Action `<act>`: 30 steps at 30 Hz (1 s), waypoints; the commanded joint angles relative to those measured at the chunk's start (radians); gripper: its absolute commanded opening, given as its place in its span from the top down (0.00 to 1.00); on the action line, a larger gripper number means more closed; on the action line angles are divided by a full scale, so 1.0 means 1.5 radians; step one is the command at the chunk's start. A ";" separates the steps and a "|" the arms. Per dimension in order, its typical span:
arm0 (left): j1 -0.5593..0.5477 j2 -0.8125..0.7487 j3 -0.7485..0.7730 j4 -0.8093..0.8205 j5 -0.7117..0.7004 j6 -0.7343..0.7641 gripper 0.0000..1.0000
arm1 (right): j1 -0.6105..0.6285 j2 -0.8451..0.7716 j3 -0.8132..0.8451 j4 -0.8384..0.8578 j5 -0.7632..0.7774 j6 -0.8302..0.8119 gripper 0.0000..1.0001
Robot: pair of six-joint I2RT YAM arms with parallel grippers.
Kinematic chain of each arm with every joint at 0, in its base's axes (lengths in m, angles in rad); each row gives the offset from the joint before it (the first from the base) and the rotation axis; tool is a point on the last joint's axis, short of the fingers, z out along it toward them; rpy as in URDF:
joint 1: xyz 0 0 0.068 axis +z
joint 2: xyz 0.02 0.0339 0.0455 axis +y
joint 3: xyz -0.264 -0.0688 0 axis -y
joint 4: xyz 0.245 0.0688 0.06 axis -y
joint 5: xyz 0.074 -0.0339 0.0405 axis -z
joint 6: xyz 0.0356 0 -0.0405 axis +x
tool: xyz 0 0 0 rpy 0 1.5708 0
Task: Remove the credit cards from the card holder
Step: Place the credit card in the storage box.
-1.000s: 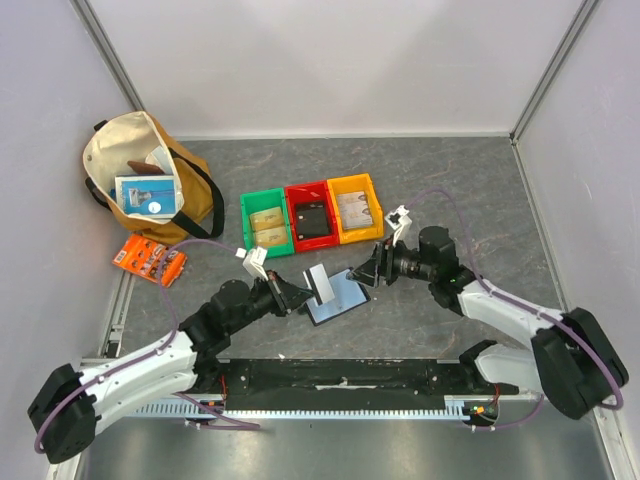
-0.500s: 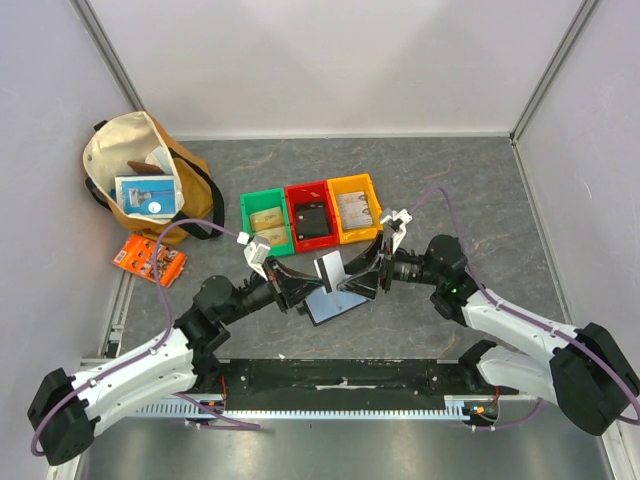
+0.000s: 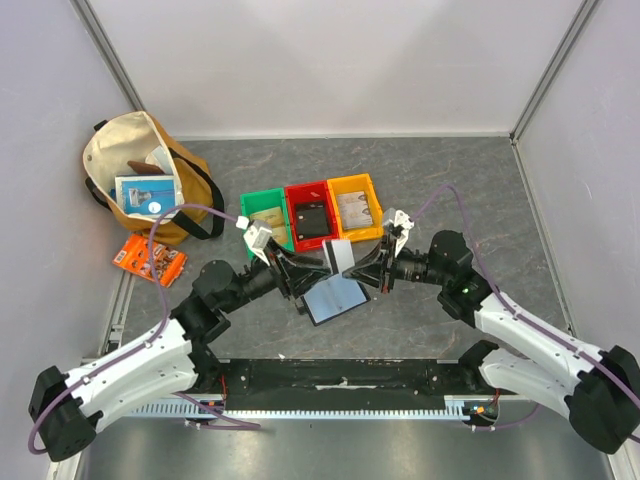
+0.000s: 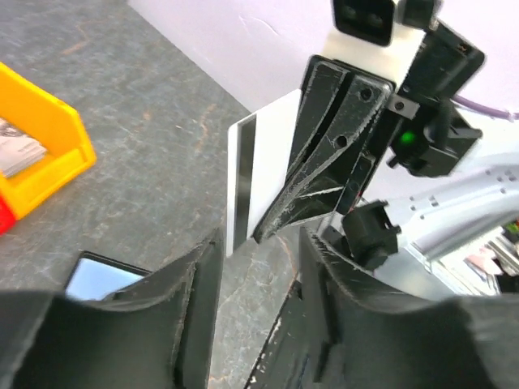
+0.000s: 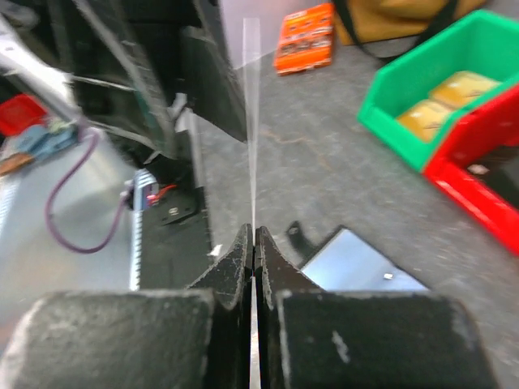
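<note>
- Jaws of the right gripper (image 5: 253, 237) are pressed together on one edge of a credit card (image 4: 266, 162), holding it up off the worktop (image 3: 450, 180)
- Jaws of the left gripper (image 3: 310, 272) stand apart close beside the card; whether they touch it I cannot tell
- One card holder (image 3: 337, 298) lies open and flat on the worktop beneath the two grippers: rectangular, glossy grey-blue inside, thin black rim
- One card shows: thin, stiff, white, with a black stripe along one edge
- Three plastic bins sit side by side behind: green bin (image 3: 245, 220), red bin (image 3: 305, 187), yellow bin (image 3: 377, 210)
- Worktop is mottled grey, stone-like
</note>
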 commanded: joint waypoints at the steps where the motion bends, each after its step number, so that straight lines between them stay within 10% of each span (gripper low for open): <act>1: -0.004 -0.037 0.087 -0.163 -0.130 -0.064 0.36 | 0.005 -0.034 0.063 -0.188 0.163 -0.181 1.00; 8: -0.004 -0.031 0.215 -0.461 -0.281 -0.235 0.09 | 0.097 -0.031 0.103 -0.260 0.449 -0.302 1.00; 17: 0.005 0.052 0.315 -0.529 -0.280 -0.258 0.08 | 0.312 0.050 0.123 -0.245 0.865 -0.437 1.00; 30: 0.063 0.213 0.390 -0.524 -0.139 -0.276 0.15 | 0.422 0.116 0.113 -0.142 1.050 -0.548 1.00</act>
